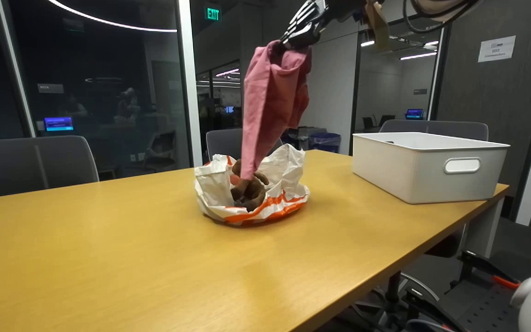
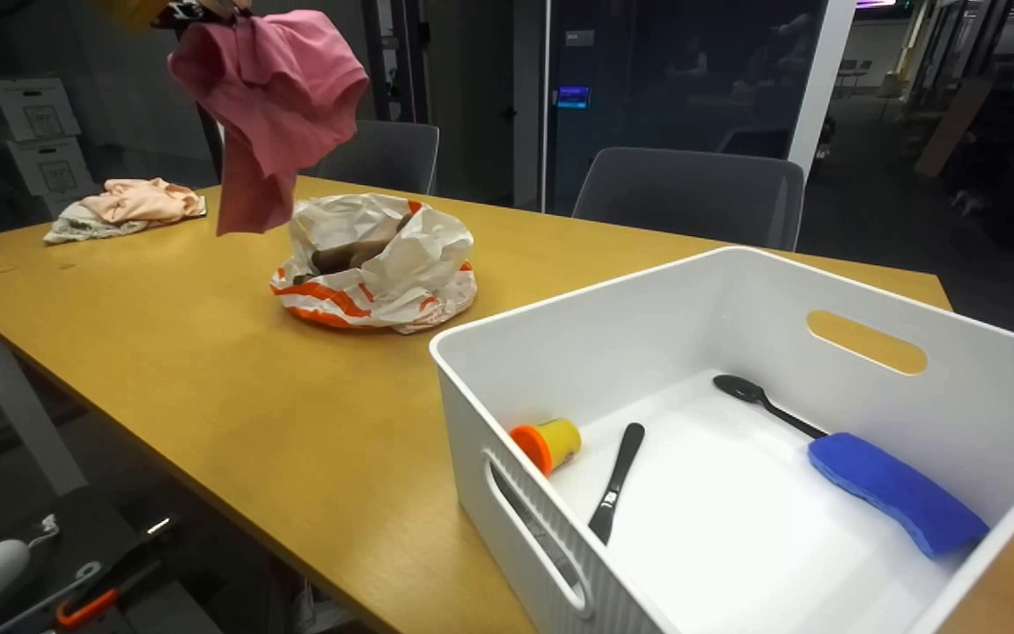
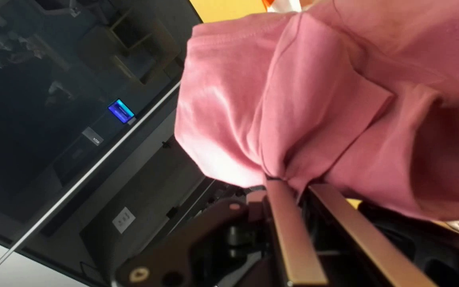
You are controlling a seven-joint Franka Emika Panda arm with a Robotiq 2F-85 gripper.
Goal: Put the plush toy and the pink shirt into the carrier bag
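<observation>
The pink shirt [image 1: 272, 99] hangs from my gripper [image 1: 286, 44], high above the table. It also shows in an exterior view [image 2: 296, 97] and fills much of the wrist view [image 3: 229, 91]. My gripper's fingers [image 3: 298, 186] are closed on a bunched fold of it. The white and orange carrier bag [image 1: 291, 170] stands open and crumpled on the table, also seen in an exterior view [image 2: 423, 264]. The brown plush toy [image 1: 252, 193] lies inside the bag, partly hidden by its sides. In an exterior view the shirt's lower end overlaps the bag and toy; whether it touches them cannot be told.
A white bin [image 2: 701, 299] stands on the table. It holds a yellow tub with orange lid [image 2: 551, 443], a black knife [image 2: 620, 475], a black spoon [image 2: 749, 394] and a blue sponge [image 2: 894, 493]. Peach and pale cloths [image 2: 142, 204] lie at the table's far end. Chairs [image 2: 692, 194] stand behind.
</observation>
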